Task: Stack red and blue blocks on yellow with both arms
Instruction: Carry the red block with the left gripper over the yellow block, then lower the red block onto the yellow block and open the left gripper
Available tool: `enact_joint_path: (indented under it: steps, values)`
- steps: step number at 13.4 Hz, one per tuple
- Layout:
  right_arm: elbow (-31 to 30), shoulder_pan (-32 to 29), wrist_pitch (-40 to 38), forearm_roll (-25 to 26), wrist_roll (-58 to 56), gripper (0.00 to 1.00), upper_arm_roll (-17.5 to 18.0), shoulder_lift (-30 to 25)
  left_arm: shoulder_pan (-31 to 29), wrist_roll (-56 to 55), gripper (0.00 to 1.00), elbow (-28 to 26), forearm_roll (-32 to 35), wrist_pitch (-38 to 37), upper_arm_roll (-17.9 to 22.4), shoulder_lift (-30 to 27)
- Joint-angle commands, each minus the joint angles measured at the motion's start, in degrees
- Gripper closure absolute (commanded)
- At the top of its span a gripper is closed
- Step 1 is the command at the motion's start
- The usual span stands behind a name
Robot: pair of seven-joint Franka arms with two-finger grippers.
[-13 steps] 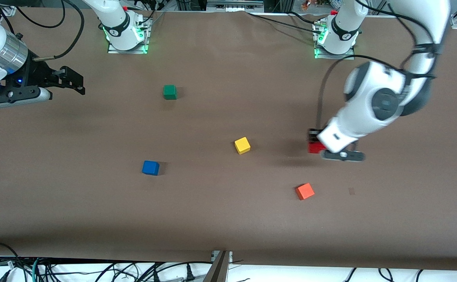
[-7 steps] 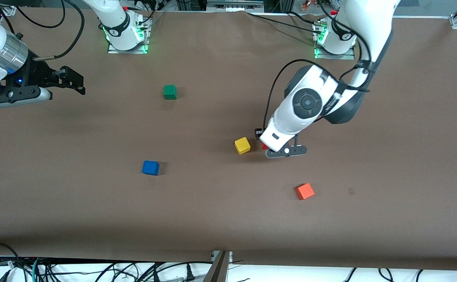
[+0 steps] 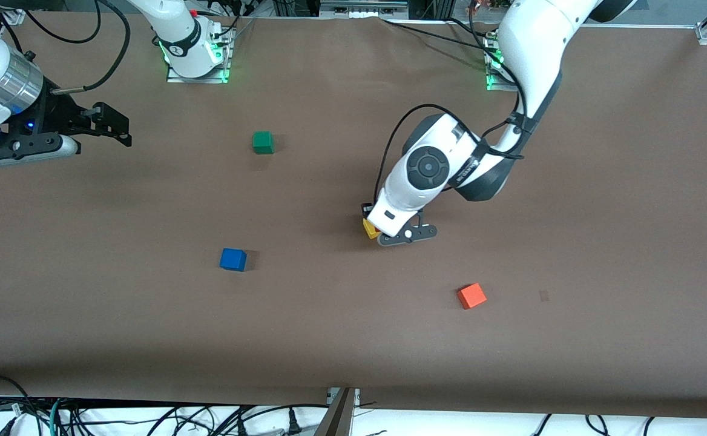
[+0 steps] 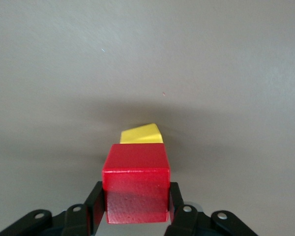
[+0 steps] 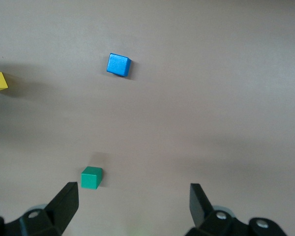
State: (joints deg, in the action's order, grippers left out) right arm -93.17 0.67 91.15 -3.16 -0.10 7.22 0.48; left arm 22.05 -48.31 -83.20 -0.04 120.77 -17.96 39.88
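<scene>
red cube over yellow, blue cube untouched

the left pincer is clamped on the red block, one finger on each side, and holds it over the yellow block, which sits near the middle of the worktop. from the wrist view the red cube looks raised above the yellow one and not quite centred on it; i cannot tell whether they touch. the red placement is therefore under way, not finished.

the blue block lies alone on the worktop, at about 8 o'clock from the yellow block and nearer the front camera. the right pincer waits with its fingers spread wide, holding nothing, over the right arm's end of the worktop. picking up blue and stacking it is left to do.
</scene>
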Motion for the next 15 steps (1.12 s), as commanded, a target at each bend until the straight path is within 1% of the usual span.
enact_joint_path:
  steps: [1, 4, 9, 11, 12, 14, 15]
  values:
    - [0.62, -0.15, -0.54, -0.35, 0.01, 0.00, -0.01, -0.04, 3.78, -1.53, 0.95, 2.26, 2.92, 0.17, 2.05, 2.13]
    - [0.62, -0.15, -0.62, -0.35, 0.01, 0.00, -0.01, -0.04, 6.51, -3.72, 0.95, 2.26, 3.55, 0.26, 3.81, 3.10]
    - [0.62, -0.15, -0.71, -0.35, 0.01, 0.00, -0.01, -0.04, 6.60, -3.73, 0.94, 2.78, 3.55, 0.26, 4.16, 3.19]
    - [0.62, -0.15, -0.71, -0.35, 0.01, 0.00, -0.01, -0.04, 6.60, -3.73, 0.91, 3.49, 3.55, 0.26, 4.34, 3.54]
    - [0.62, -0.15, -0.71, -0.35, 0.01, 0.00, -0.01, -0.04, 6.60, -3.73, 0.87, 3.57, 3.64, 0.26, 4.34, 3.63]
    - [0.62, -0.15, -0.71, -0.35, 0.01, 0.00, -0.01, -0.04, 6.60, -3.73, 0.67, 3.58, 5.04, 0.26, 4.34, 3.63]
    - [0.62, -0.15, -0.71, -0.35, 0.01, 0.00, -0.01, -0.04, 6.52, -3.73, 0.50, 3.58, 5.13, 0.26, 4.34, 3.63]
